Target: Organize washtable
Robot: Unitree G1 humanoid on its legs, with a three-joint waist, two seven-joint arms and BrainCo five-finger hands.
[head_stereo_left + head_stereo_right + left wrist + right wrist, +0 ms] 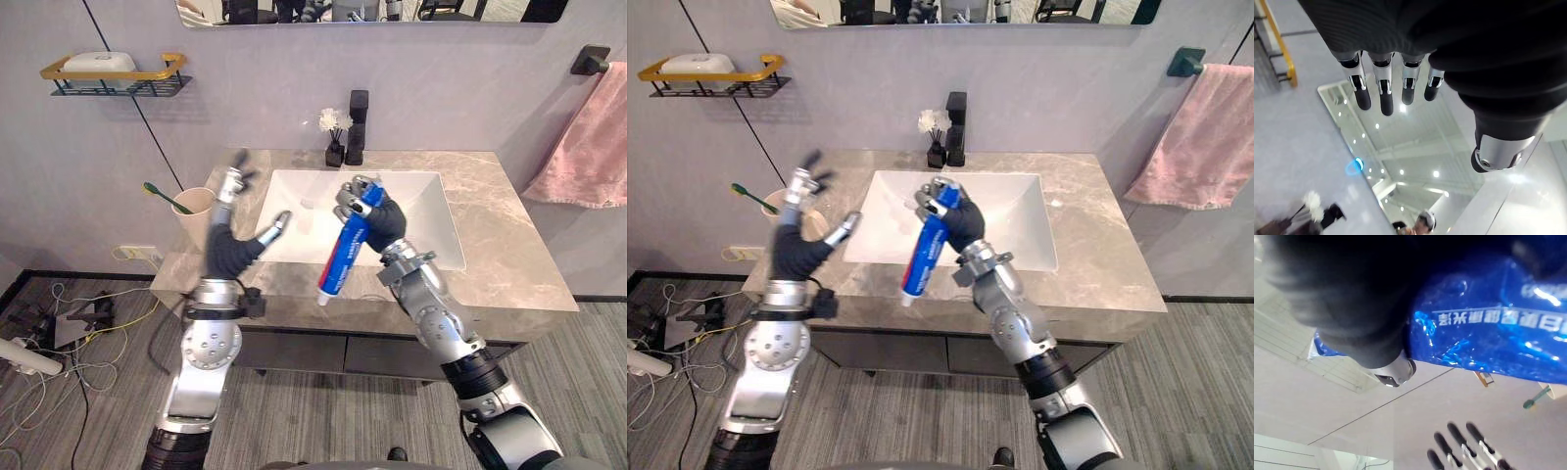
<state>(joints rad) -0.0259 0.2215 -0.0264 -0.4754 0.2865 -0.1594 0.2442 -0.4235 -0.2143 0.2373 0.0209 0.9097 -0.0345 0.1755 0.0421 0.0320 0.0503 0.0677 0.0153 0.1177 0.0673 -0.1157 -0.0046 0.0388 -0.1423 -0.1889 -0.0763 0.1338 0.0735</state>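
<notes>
Toothpaste tube [348, 250], blue with a white cap, sits clenched in my right hand [377, 217] above the front of the white basin [411, 211]. My fingers and thumb wrap its upper end. The tube slants down, its cap end lower and toward the front edge of the marble countertop [509, 264]. In my right wrist view the tube's glossy blue skin runs right against the dark cover of that hand.

My left hand [233, 245] is raised over the left part of the countertop, released and holding nothing, fingers straight and spread, thumb out toward the basin. My left wrist view shows those fingers [1381, 93] extended in a row with nothing between them and the thumb.

Just beside my left hand, at the countertop's left end, stands a beige cup [196, 213]. A green toothbrush [167, 198] leans out of it to the left.

At the back of the basin stands a black faucet [357, 127]. A small dark vase of white flowers [335, 147] is just to its left. A wall shelf [118, 78] with a yellow rail hangs up on the left and carries a white object. A pink towel [588, 147] hangs on the right wall, and a mirror [343, 12] is mounted above the basin.
</notes>
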